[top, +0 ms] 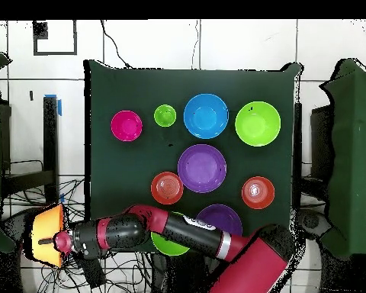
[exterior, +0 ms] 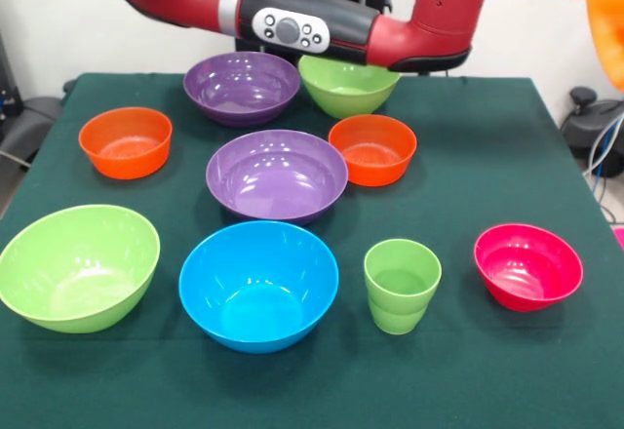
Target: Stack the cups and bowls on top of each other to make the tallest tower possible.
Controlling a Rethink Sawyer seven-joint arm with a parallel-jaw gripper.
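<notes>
My gripper (top: 59,243) is off the table's side and grips the large orange bowl (top: 47,233), tipped on its side in the air; the bowl's edge shows at the front view's top right (exterior: 610,25). On the green table stand, each apart: the light-green cup (exterior: 402,285) between the blue bowl (exterior: 258,285) and the pink-red bowl (exterior: 527,265), a lime bowl (exterior: 78,268) at front left, a purple bowl (exterior: 277,175) in the middle, two orange-red bowls (exterior: 126,141) (exterior: 372,149), and at the back a purple bowl (exterior: 242,88) and a lime bowl (exterior: 348,86), partly under my arm.
My red arm (top: 178,233) stretches across the table's robot-side edge above the back bowls. The table's cloth (exterior: 487,156) ends near the pink-red bowl. Cables lie on the floor (top: 102,271) under the gripper.
</notes>
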